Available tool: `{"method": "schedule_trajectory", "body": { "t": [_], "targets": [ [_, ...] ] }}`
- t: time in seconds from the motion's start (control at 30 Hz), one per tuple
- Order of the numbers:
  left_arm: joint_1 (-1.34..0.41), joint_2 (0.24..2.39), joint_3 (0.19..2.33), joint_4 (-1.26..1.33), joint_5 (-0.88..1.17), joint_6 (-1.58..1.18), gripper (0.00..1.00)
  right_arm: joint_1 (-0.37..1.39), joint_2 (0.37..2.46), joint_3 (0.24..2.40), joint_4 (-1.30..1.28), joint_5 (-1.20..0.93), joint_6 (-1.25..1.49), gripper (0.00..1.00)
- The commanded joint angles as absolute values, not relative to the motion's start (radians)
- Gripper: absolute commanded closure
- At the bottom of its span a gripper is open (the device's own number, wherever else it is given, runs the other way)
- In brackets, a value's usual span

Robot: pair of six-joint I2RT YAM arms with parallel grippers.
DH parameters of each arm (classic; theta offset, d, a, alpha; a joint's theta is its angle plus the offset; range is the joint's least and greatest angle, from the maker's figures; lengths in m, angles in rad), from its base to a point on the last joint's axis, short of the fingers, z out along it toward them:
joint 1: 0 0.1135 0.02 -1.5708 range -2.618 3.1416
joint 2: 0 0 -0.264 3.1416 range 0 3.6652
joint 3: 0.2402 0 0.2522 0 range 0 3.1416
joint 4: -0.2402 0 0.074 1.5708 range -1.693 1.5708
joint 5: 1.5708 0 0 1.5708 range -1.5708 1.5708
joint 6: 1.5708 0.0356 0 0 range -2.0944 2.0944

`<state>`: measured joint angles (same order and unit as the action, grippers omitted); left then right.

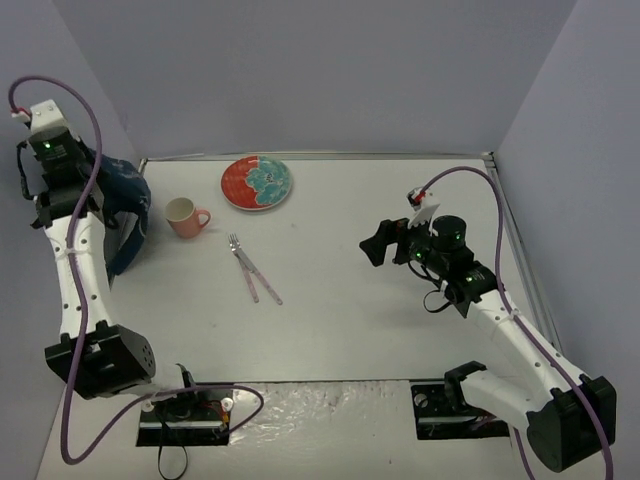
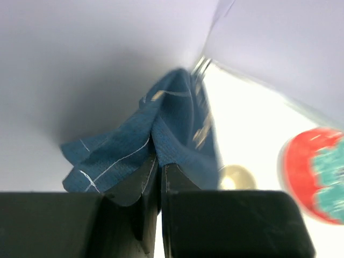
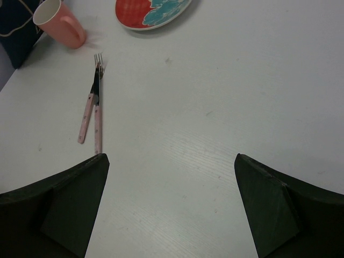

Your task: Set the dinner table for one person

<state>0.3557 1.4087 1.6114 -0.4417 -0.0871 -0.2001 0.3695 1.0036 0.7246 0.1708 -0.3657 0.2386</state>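
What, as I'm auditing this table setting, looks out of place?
The blue placemat hangs bunched from the shut left pincer, not laid flat; the fork and knife lie overlapped, askew.

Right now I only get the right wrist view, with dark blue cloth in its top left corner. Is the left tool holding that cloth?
Observer: Yes. The left tool is shut on a fold of the blue cloth.
Operator: Is it spread flat?
Observer: No. The top camera shows it bunched, hanging from the tool by the left wall, left of the pink cup.
Operator: Where is my right tool?
Observer: Above bare dinner table, right of the fork and knife.
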Motion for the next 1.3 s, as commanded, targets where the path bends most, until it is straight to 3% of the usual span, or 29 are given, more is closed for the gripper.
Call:
{"method": "schedule_trajectory", "body": {
  "t": [0.0, 0.33, 0.5, 0.8, 0.97, 1.1, 1.27],
  "targets": [
    [0.344, 1.326, 1.832, -0.475, 0.109, -0.233, 1.00, 0.379, 0.955, 0.806, 0.198, -0.332, 0.251, 0.00],
    [0.054, 1.313, 2.216, -0.614, 0.345, -0.237, 1.00, 0.377, 0.871, 0.829, 0.179, -0.274, 0.281, 0.00],
    [-0.046, 1.318, 2.142, -0.473, 0.549, -0.369, 1.00, 0.377, 0.844, 0.824, 0.173, -0.219, 0.294, 0.00],
    [-0.355, 1.578, 2.128, -0.436, 0.445, -0.342, 1.00, 0.376, 0.845, 0.831, 0.120, -0.141, 0.299, 0.00],
    [-0.492, 1.866, 2.372, -0.483, 0.412, -0.328, 1.00, 0.374, 0.828, 0.827, 0.080, -0.057, 0.294, 0.00],
    [-0.553, 2.062, 2.722, -0.562, 0.395, -0.329, 1.00, 0.373, 0.804, 0.828, 0.052, 0.007, 0.279, 0.00],
    [-0.589, 2.035, 2.653, -0.470, 0.391, -0.339, 1.00, 0.370, 0.778, 0.843, 0.013, 0.097, 0.257, 0.00]
  ]
}}
